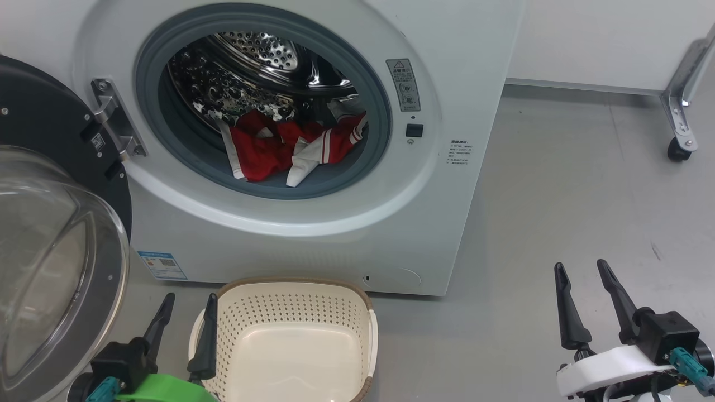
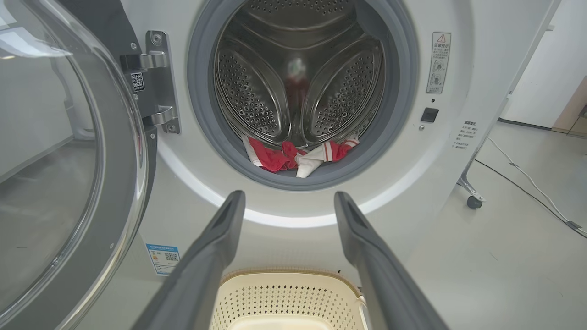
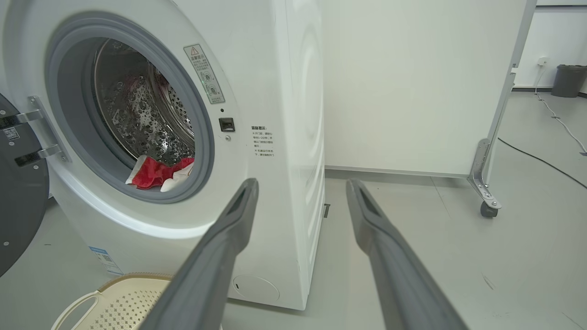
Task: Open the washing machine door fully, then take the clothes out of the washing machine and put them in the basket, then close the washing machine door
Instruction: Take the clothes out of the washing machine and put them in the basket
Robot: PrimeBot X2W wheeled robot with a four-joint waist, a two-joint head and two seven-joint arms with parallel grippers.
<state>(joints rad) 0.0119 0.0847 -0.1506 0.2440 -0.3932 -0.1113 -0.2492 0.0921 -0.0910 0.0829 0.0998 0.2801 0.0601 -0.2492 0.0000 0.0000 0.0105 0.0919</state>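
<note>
Grey floor (image 1: 558,184) is surrounding the white front-loading washing machine (image 1: 335,234). Limp red-and-white clothes (image 1: 279,151) are lying at its opening's 6 o'clock, probably best pinched at a fold. I am holding left gripper (image 1: 190,298) and right gripper (image 1: 581,265) spread, empty.

My head view's left edge cuts the washing machine door (image 1: 56,251); the basket (image 1: 290,312) runs off the bottom (the blue sticker (image 1: 162,265) is unreadable).

Beyond the right jaws we see grey floor (image 3: 504,256), a white wheeled panel (image 3: 412,82), a cable (image 3: 541,160), a bin (image 3: 568,80).
</note>
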